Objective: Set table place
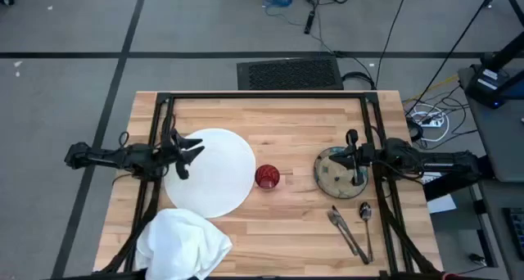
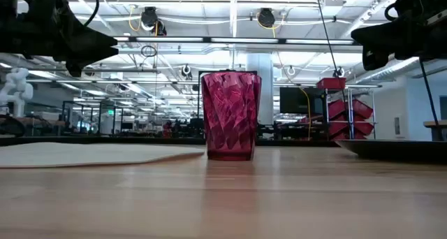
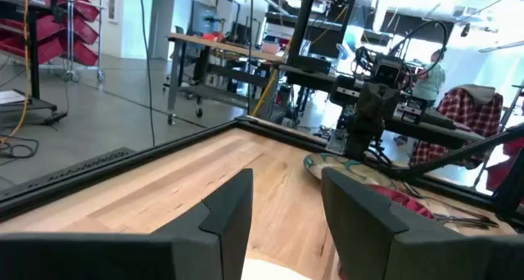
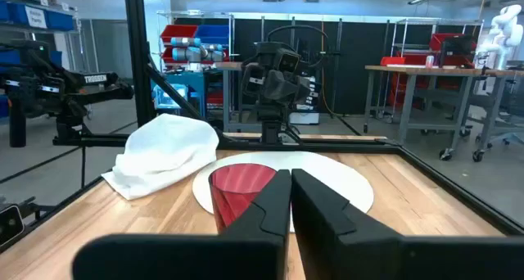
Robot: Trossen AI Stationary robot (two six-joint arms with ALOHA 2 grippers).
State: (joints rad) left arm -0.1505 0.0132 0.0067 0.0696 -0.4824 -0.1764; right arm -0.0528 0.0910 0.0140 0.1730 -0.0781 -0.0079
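The white cloth napkin (image 1: 183,245) is cut off by the high view's lower edge at 6 o'clock. The right gripper (image 1: 354,157) covers part of the grey-green speckled bowl (image 1: 331,172). The slim metal cutlery pieces (image 1: 348,232) overlap and are too small to tell knife from fork. In the low view, the large round white plate (image 2: 91,154) runs off at 9 o'clock.

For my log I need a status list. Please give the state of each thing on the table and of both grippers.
Plate: flat on table, bare.
Red cup: upright, beside plate.
Bowl: on table, under right gripper.
Napkin: crumpled, at table edge.
Cutlery: lying loose together.
Left gripper: open, over plate rim.
Right gripper: shut, over bowl.
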